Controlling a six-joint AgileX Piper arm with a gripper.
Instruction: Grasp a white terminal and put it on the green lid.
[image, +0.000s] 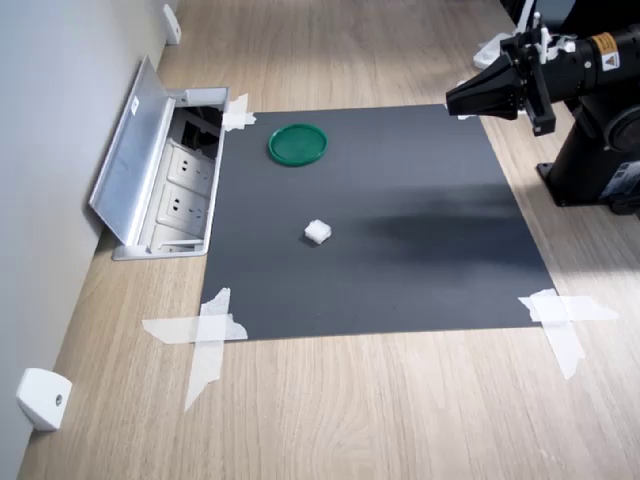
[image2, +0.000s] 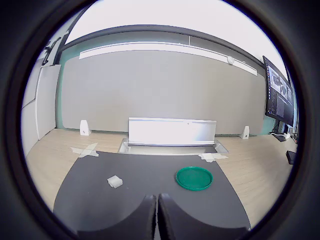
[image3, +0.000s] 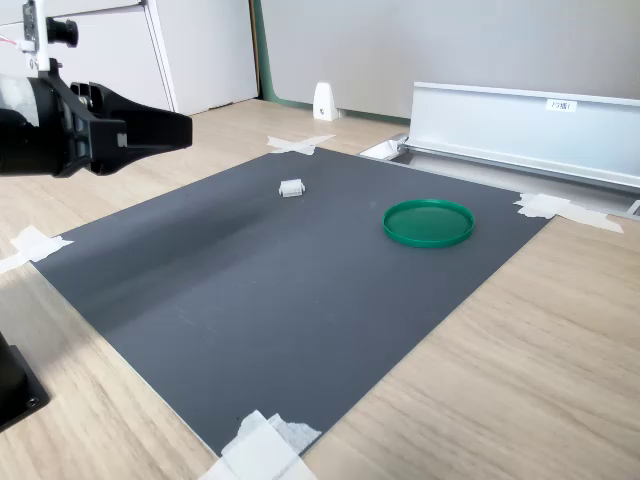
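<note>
On the dark grey rectangular mat (image: 400, 230), which is fixed to the light wooden table (image: 400, 420) with white tape crosses (image: 205, 335) at its corners, lies the small white plastic cube-like terminal (image: 317, 232). It rests alone near the middle of the mat, touching nothing else. The flat round dark-green plastic lid (image: 298, 144) with a raised rim lies on the same mat, well apart from the terminal, nearer to the open metal socket box (image: 165, 180) by the wall.

The black gripper (image: 452, 101) of the arm hangs in the air above the mat's edge at the first exterior view's right, far from both things. Its jaws are pressed together with nothing between them, as the wrist view shows. A white wedge-shaped bracket (image: 42, 398) stands by the wall.
</note>
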